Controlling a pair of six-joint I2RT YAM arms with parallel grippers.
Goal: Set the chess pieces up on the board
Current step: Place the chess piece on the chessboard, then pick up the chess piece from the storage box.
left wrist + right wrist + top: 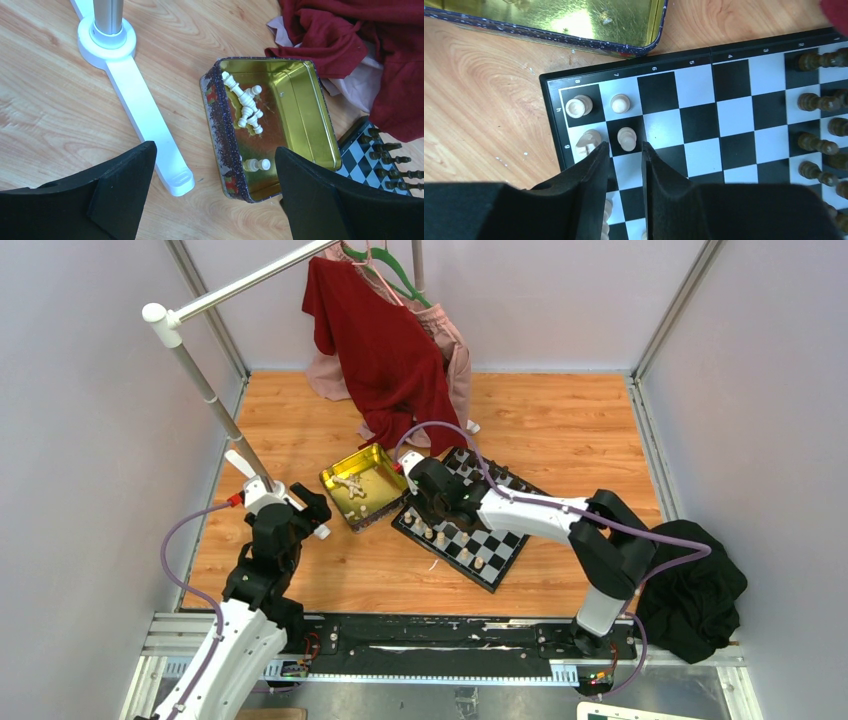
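Note:
The board (500, 545) lies mid-table, right of the gold tin (372, 472). My right gripper (427, 512) hovers low over the board's left corner. In the right wrist view its jaws (624, 146) stand a little apart, open and empty. A cream pawn (626, 138) stands just beyond the tips, with a rook (578, 106), another pawn (620, 103) and a knight (588, 141) nearby. Dark pieces (816, 102) line the board's (734, 115) far side. My left gripper (215, 150) is wide open just left of the tin. Several cream pieces (247, 107) lie inside it.
A white clothes-rack foot (130, 95) and its pole (215, 400) stand left of the tin. A dark red garment (385, 345) hangs down behind the tin and board, touching the table. A black cloth (695, 600) is heaped at the right front.

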